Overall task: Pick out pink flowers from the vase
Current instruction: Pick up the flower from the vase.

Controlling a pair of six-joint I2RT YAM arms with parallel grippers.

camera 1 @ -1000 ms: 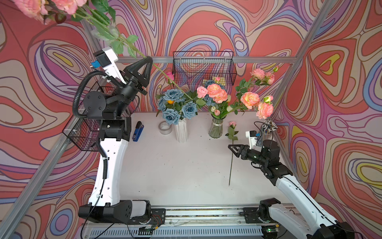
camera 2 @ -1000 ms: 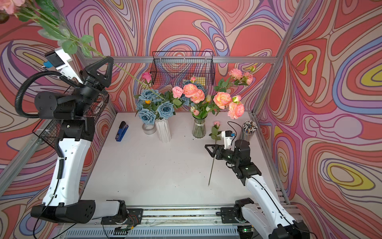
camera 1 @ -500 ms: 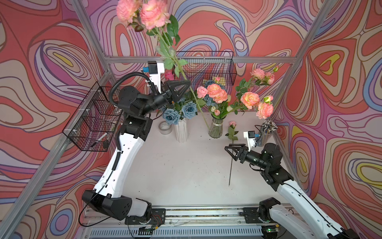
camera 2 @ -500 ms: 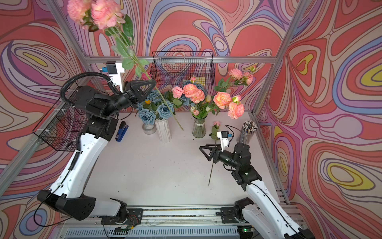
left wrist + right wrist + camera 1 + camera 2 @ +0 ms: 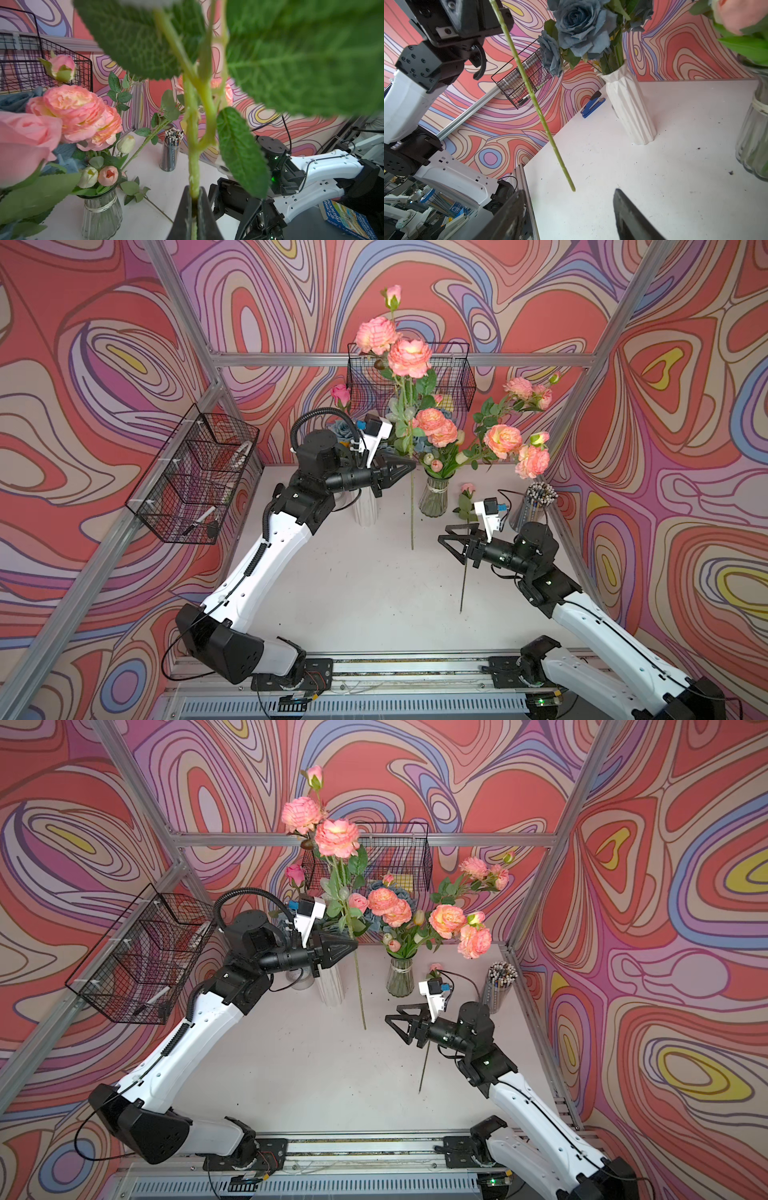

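My left gripper (image 5: 411, 466) (image 5: 355, 946) (image 5: 194, 199) is shut on the green stem of a pink flower spray (image 5: 409, 356) (image 5: 336, 838), held upright over the table's middle. Its stem (image 5: 537, 108) hangs free, its end above the table. More pink flowers (image 5: 436, 427) (image 5: 74, 108) stand in the glass vase (image 5: 433, 499) (image 5: 400, 979) (image 5: 101, 214) just right of it. One pink bud with a long stem (image 5: 463, 585) (image 5: 424, 1069) lies on the table. My right gripper (image 5: 441, 532) (image 5: 390, 1012) (image 5: 569, 191) stands open and empty above that stem, facing the hanging one.
A white ribbed vase (image 5: 365, 510) (image 5: 629, 108) with dusty-blue roses stands left of the glass one. A cup of pens (image 5: 532, 506) (image 5: 170, 153) is at the right wall, a blue stapler (image 5: 592, 107) at back left. Wire baskets hang on the left wall (image 5: 195, 481) and back wall (image 5: 457, 377).
The left arm swung the held flowers from the upper left wall to the middle, and the stem now hangs upright. The right gripper turned and shifted left toward it, still open.
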